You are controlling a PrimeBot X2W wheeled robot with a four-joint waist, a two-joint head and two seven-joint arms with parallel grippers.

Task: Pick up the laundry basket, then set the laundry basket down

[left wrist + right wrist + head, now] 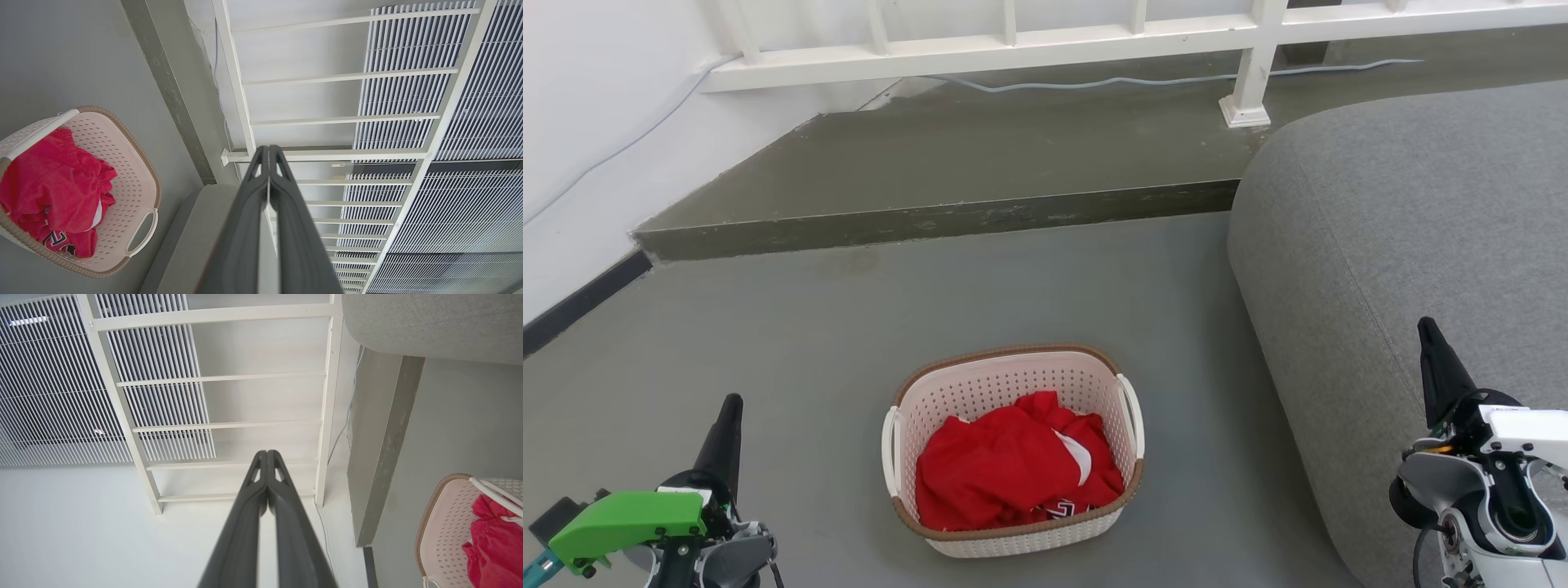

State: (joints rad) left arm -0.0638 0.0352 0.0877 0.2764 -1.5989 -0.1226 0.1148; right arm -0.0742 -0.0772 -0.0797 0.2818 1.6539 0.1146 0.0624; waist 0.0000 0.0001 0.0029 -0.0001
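1. Cream-white perforated plastic laundry basket, brown-rimmed, sits on the grey floor in your head view, holding a red garment; grey fabric sofa near its right.
2. Left wrist view: your left gripper is pressed together, empty, apart from the laundry basket.
3. Right wrist view: right gripper likewise closed, empty.

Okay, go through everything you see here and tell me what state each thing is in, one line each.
Cream-white perforated plastic laundry basket: upright on the grey floor, not held, partly filled.
Crumpled red garment: bunched inside the basket.
Left claw: shut, empty, apart from the basket.
Right claw: shut, empty, apart from the basket.
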